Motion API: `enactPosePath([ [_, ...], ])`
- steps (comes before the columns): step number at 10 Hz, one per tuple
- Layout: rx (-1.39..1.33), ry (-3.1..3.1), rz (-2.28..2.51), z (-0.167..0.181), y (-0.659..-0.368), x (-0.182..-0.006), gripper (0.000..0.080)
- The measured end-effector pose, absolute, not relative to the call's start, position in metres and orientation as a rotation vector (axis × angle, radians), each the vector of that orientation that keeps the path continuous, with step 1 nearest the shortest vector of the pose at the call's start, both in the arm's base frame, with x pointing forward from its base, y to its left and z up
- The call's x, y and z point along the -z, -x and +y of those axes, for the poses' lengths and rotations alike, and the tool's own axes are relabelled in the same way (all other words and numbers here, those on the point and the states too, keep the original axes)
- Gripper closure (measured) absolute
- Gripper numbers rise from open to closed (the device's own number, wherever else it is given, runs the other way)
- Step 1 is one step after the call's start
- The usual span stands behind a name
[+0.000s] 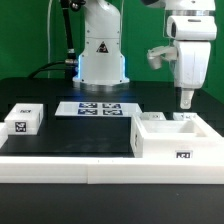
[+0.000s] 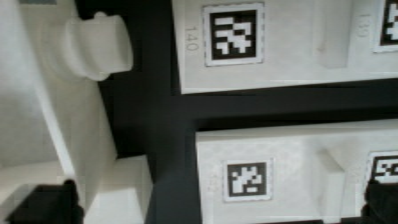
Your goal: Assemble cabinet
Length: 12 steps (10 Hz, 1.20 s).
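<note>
**Item 1: cabinet** (image 1: 165,140). White open-topped box with inner compartments and a tag on its front face. It sits on the black surface (image 1: 90,135) at the exterior view's right, its front close against the long white rail (image 1: 80,163), probably so the rail braces it while parts are fitted.

**Item 2: end effector** (image 1: 185,101). It hangs upright above the tagged white parts behind the cabinet, not touching it, likely lining up for a descent. The fingers read as one narrow tip. Nothing shows between them, and they are fully open.

**Item 3: small tagged block** (image 1: 22,121). It lies well apart at the exterior view's left, apparently in reserve.

**Item 4: marker board** (image 1: 100,108). It lies flat behind the working area.

**Wrist view:** white tagged panels (image 2: 267,70) split by dark gaps, seen close and blurred.
</note>
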State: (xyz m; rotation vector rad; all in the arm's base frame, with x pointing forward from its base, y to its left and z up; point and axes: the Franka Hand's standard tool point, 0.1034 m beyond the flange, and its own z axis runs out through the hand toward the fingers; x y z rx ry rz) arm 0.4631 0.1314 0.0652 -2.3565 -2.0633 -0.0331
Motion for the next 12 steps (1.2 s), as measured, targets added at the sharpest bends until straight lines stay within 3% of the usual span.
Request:
enactPosePath([
  [5, 0.090, 2.341, -2.043, 0.160, -0.426, -0.045, 0.0002],
  [8, 0.082, 2.317, -2.028, 0.167, -0.417, -0.023, 0.0002],
  [12, 0.075, 2.309, -2.016, 0.168, -0.410, -0.011, 0.0002],
])
